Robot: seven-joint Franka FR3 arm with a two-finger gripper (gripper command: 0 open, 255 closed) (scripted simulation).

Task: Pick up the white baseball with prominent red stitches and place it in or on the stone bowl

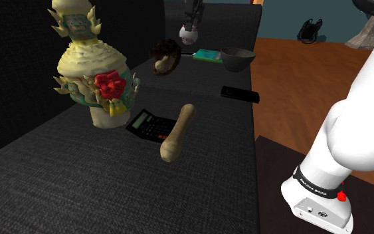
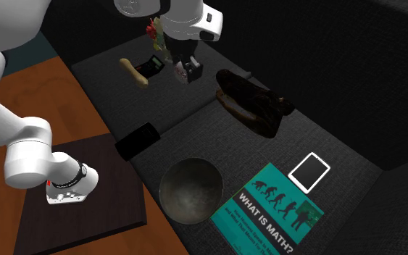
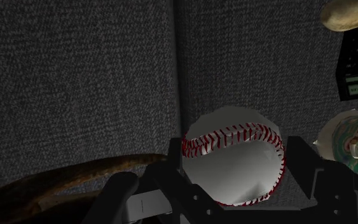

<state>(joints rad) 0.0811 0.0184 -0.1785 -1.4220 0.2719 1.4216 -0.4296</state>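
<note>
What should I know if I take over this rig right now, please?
Gripper: shut on the ball, which it holds up by the glove.
Bowl: empty, next to the book, some way from the gripper.
Done: ball grasped and apparently lifted.
Left: carry the ball over the bowl, lower it, and open the fingers.
</note>
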